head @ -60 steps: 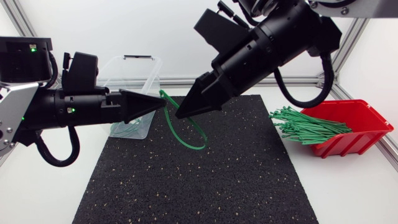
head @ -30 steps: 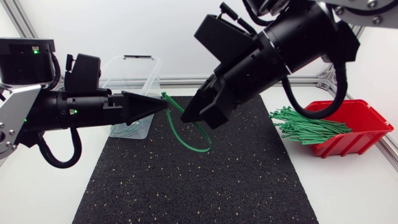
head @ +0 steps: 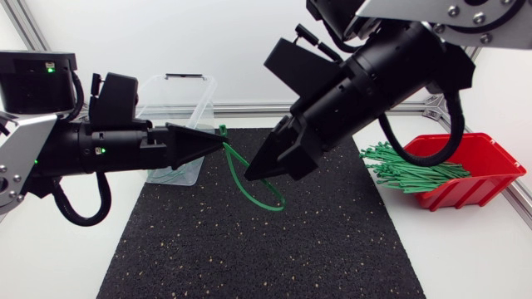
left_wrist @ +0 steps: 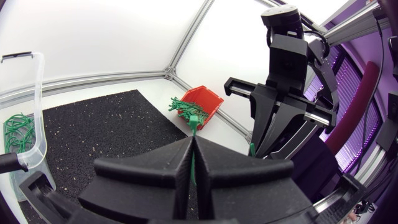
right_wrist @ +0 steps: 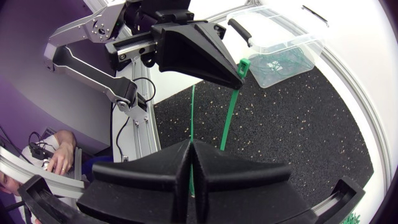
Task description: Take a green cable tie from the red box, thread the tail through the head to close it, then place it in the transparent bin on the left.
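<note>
A green cable tie (head: 268,203) hangs in a loop above the black mat (head: 249,257), held between both grippers. My left gripper (head: 223,145) is shut on it just below its head (left_wrist: 194,118). My right gripper (head: 249,174) is shut on the tail strand (right_wrist: 191,112), close to the right of the left one. In the right wrist view the left gripper (right_wrist: 239,78) points at mine with the tie's head (right_wrist: 244,65) at its tip. The red box (head: 478,158) with a bundle of green ties (head: 407,170) stands at the right. The transparent bin (head: 193,100) stands at the back left behind my left arm.
Inside the transparent bin (left_wrist: 34,118) lie several closed green ties (left_wrist: 17,127). Aluminium frame rails run along the table's back and corners. The black mat covers the middle of the table under the two grippers.
My right gripper has moved down and to the right, drawing the tie's loop lower and rightward. My left gripper has edged slightly right, still gripping the tie.
</note>
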Controlling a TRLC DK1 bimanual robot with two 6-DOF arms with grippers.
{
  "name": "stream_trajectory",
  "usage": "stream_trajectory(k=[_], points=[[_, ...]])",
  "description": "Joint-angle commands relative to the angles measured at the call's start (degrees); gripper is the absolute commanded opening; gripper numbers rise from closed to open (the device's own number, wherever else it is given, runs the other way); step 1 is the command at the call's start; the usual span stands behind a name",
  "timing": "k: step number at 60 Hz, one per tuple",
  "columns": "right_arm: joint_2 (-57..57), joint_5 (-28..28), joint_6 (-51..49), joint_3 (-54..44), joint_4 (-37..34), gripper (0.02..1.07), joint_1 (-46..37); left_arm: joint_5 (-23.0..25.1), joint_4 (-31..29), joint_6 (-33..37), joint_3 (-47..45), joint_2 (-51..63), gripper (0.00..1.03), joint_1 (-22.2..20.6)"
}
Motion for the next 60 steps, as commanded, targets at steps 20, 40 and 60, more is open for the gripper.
stream_trajectory(k=[20, 40, 60], points=[[7.0, -8.2, 4.2, 4.4, -9.2, 0.07, -6.7, -3.0, 3.7, 0.5, -3.8, -0.9, 0.03, -1.9], [11.0, -6.9, 9.2, 10.2, -12.8, 0.07, -4.8, -3.9, 5.2, 1.0, -4.8, -1.5, 0.03, -2.5], [13.3, -10.5, 8.8, 13.5, -16.9, 0.07, -4.1, -7.9, 7.4, 1.0, -7.7, -4.6, 0.03, -5.6]])
